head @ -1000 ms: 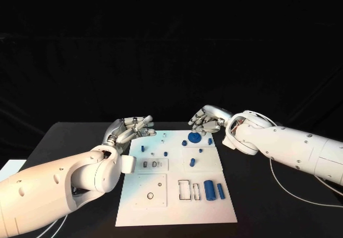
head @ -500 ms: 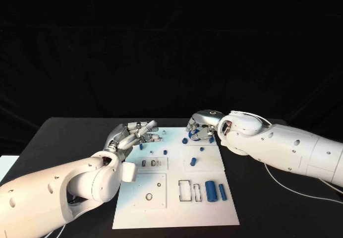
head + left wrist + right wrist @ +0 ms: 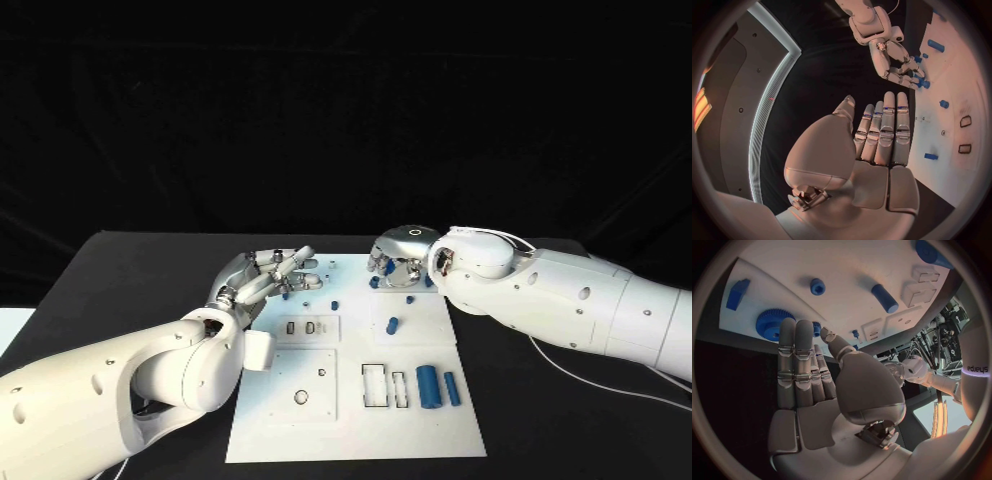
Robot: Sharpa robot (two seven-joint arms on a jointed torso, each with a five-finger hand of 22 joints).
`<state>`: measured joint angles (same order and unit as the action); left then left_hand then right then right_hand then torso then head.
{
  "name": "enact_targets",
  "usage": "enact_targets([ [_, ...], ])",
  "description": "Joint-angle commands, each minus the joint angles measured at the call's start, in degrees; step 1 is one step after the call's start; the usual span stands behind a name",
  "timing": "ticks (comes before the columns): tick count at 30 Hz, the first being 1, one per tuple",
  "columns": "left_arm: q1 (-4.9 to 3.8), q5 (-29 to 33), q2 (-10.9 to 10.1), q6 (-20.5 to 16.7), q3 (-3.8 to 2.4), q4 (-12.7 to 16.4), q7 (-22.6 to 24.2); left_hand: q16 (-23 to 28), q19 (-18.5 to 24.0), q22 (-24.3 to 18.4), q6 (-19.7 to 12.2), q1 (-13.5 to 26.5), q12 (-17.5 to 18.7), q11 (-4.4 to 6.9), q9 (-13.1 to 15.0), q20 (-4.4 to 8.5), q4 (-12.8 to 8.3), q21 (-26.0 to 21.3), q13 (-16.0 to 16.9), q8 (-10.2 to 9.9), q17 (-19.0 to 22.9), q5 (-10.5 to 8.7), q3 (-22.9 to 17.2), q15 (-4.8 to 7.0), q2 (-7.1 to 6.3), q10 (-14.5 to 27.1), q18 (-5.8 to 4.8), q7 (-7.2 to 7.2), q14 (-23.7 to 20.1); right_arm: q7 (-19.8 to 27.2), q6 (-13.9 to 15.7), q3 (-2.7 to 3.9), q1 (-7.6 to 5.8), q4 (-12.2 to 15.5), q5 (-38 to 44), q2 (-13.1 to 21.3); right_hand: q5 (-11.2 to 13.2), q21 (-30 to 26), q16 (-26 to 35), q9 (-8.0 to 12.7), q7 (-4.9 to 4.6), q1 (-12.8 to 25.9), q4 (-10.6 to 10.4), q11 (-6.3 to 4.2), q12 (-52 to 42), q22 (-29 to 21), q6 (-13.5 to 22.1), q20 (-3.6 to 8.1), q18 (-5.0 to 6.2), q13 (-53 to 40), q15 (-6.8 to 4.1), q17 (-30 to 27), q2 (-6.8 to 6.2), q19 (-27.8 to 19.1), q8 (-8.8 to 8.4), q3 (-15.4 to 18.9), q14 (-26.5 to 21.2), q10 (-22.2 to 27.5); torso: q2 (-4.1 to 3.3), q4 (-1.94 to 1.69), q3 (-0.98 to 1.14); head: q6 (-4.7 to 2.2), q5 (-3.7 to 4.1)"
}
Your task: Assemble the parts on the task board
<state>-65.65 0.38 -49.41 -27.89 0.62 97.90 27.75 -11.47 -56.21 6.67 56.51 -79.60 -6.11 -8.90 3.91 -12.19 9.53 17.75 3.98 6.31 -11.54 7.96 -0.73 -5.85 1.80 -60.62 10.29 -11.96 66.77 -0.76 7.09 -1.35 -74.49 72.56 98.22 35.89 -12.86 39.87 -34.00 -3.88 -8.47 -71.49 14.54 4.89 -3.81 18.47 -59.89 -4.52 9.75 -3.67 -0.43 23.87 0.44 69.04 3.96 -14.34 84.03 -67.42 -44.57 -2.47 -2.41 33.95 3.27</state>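
My right hand [image 3: 811, 375], fingers straight and empty, hovers by the blue gear [image 3: 772, 324] at the white board's [image 3: 346, 400] far edge. My left hand [image 3: 879, 135] is open too. The right arm reads "sharpa".

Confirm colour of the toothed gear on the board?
Blue gear; clearest in the right wrist view.

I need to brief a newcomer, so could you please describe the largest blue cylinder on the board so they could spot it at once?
Start at the white task board in the middle of the black table and go to its near right part. Two blue cylinders lie there side by side, just right of two empty rectangular outlines. The largest blue cylinder is the left one, thicker and longer than its slim neighbour.
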Motion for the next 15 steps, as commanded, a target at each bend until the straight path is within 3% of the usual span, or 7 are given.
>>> enact_targets([
  [1, -0.09, 0.38, 0.1, 1.39, -0.06, 0.24, -0.09, 0.41, -0.03, -0.1, -0.24, -0.42, 0.46, -0.3, -0.06, -0.11, -0.28, -0.41, -0.08, -0.41, -0.1, 0.29, 0.21, -0.23, -0.21, 0.01, 0.12, -0.45, -0.41, -0.32, -0.77, 0.02, -0.03, -0.9, 2.18, -0.56, 0.29, 0.53, -0.49, 0.03, 0.06, 0.5, -0.09, -0.05, 0.24, 0.19, -0.46, 0.01, 0.66, 0.04, 0.03, 0.38, 0.19, -0.51, -0.19, -0.57, 0.96, 0.47, -0.35, -0.08, -0.01, 0.14, 0.53],
  [9, -0.09, 0.75, 0.1, 1.49, -0.06, -0.02, -0.34, 0.53, 0.03, -0.16, -0.31, -0.37, 0.58, -0.38, -0.06, -0.16, -0.27, -0.5, -0.09, -0.51, -0.18, 0.29, 0.24, -0.29, -0.19, 0.1, 0.11, -0.54, -0.5, -0.28, -1.13, 0.01, -0.02, -1.81, 2.53, -1.26, 0.85, 2.63, -3.1, 0.01, 0.11, 0.7, -0.68, -0.12, 0.19, 1.39, -0.82, -0.03, 0.7, 0.05, 0.0, 2.74, 0.07, -0.66, -0.18, -2.19, 0.94, 0.53, -0.69, -0.12, 0.03, 0.17, 0.9],
  [15, -0.09, 0.97, 0.13, 1.57, -0.06, -0.11, -0.38, 0.5, -0.01, -0.17, -0.32, -0.36, 0.61, -0.39, -0.06, -0.16, -0.28, -0.5, -0.08, -0.55, -0.25, 0.29, 0.26, -0.27, -0.17, 0.11, 0.13, -0.56, -0.4, -0.02, -2.33, 0.01, -0.02, -2.12, 2.84, -1.57, 0.94, 5.48, -11.45, -0.04, 0.22, 0.9, -1.46, -0.23, 0.17, 3.02, -1.31, -0.05, 0.69, 0.04, -0.18, 11.29, -0.4, -0.52, -0.13, -4.01, 1.47, 0.12, -0.86, -0.19, 0.06, 0.37, 0.86],
])
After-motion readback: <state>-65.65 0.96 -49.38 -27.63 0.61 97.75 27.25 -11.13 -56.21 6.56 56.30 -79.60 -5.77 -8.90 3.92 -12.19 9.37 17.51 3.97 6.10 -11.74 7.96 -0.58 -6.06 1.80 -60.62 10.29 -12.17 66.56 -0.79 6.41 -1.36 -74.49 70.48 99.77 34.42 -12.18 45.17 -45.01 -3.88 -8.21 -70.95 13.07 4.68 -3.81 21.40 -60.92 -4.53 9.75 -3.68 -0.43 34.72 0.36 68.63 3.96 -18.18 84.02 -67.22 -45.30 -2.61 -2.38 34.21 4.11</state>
